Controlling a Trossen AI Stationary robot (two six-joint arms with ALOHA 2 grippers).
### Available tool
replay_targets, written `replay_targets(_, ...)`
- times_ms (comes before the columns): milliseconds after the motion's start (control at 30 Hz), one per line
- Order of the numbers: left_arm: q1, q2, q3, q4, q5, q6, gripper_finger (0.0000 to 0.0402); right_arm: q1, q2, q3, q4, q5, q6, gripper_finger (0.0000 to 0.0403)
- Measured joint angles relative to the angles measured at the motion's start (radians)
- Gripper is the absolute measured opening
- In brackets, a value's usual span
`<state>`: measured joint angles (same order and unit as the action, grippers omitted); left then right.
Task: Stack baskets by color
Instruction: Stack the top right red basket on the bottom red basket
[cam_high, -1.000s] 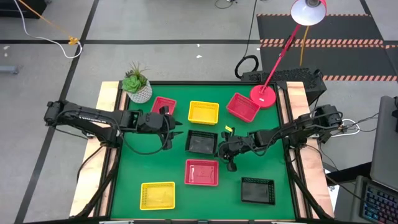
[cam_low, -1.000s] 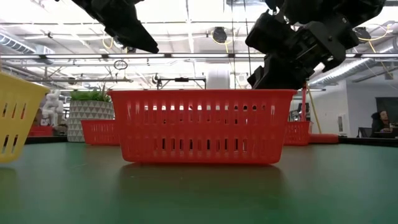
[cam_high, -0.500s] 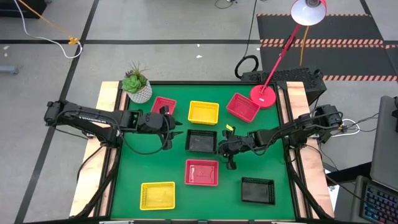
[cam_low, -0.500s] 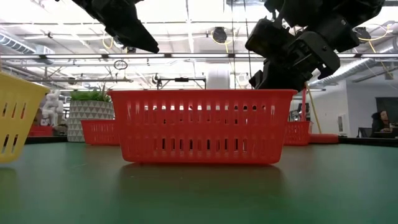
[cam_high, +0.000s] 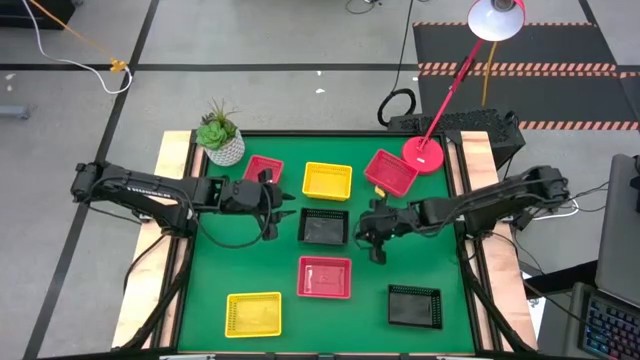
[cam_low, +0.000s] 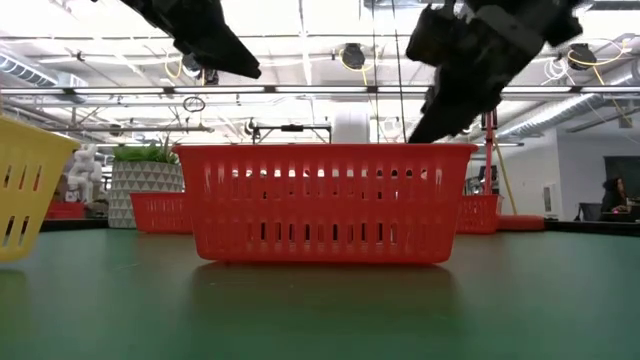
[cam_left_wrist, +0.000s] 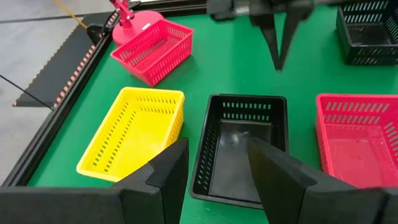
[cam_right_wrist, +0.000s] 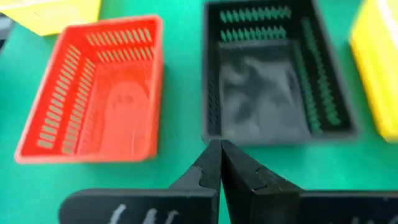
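My left claw (cam_high: 284, 203) hangs spread and empty over the green bench (cam_high: 220, 270), just beside the left edge of the black basket in the middle (cam_high: 324, 227); from its wrist I see that same black basket (cam_left_wrist: 239, 146) between my two fingers (cam_left_wrist: 171, 171). My right claw (cam_high: 377, 238) is pressed together and holds nothing, hovering just to the right of that black basket, with its tips (cam_right_wrist: 219, 163) pointing at the gap between it and the red basket nearer the front (cam_high: 325, 277). Along the far side sit a red basket (cam_high: 262, 169), a yellow basket (cam_high: 327, 180) and another red basket (cam_high: 390, 171) lying askew beside the lamp base (cam_high: 423, 153). At the front a second yellow basket (cam_high: 253, 313) lies on the left and a second black basket (cam_high: 415, 306) on the right. All lie apart. A potted plant (cam_high: 220, 135) stands at the far left corner
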<state>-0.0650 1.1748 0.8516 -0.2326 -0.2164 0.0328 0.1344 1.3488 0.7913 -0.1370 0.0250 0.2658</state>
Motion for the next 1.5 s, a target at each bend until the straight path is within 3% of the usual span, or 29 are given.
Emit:
replay_targets(333, 0.008, 0.000, 0.000, -0.007, 0.000, 0.002, 0.0170, -0.106, -0.066, 0.334, -0.767, 0.101, 0.059, 0.0002)
replay_targets(533, 0.005, 0.000, 0.000, -0.035, 0.006, -0.017, 0.0170, -0.248, -0.066, 0.422, -0.967, 0.112, 0.009, 0.0002)
replay_targets(1100, 0.005, 0.000, 0.000, -0.036, 0.009, -0.020, 0.0170, -0.723, 0.003, 0.405, -1.012, 0.110, -0.198, 0.0002)
replay_targets(1500, 0.005, 0.000, 0.000, -0.037, 0.009, -0.028, 0.0170, -0.841, 0.155, 0.405, -1.012, 0.104, -0.184, 0.0011)
